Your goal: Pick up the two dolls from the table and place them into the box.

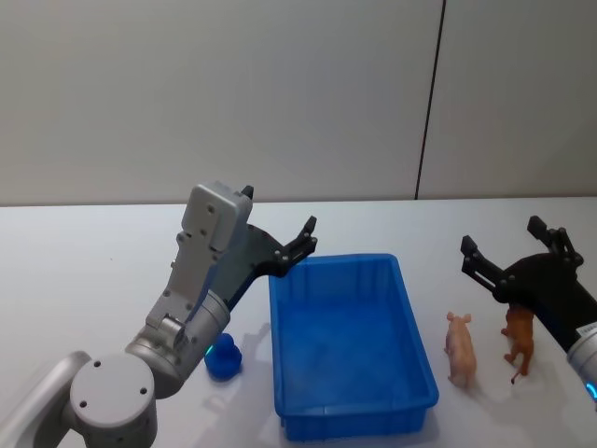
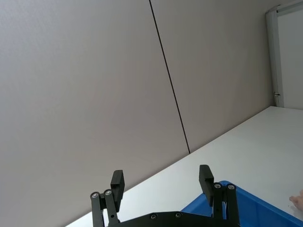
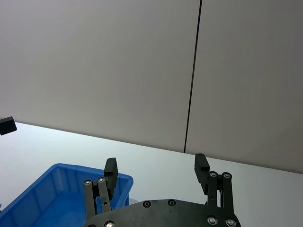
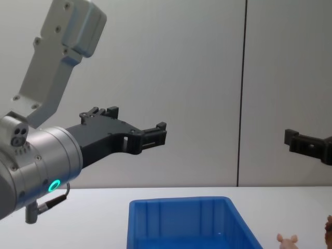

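Blue box [image 1: 359, 422], lower middle of the head view, is empty — nothing placed yet. Pig [image 1: 461, 347] and brown toy [image 1: 520, 341] stand on the table [image 1: 93, 271] at lower right. My right gripper [image 1: 502, 235] above them and left gripper [image 1: 280, 210] by the box's upper-left corner are spread, holding nothing.

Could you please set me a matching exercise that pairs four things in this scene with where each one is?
Things:
1. pink pig toy
2. small blue object
3. brown animal toy
4. left gripper

Places:
A. in the air by the box's far left corner, fingers open
B. on the table, farthest to the right, by the right gripper
C. on the table just left of the box
D. standing just right of the box

Pairs: 1-D, 2-C, 3-B, 4-A.
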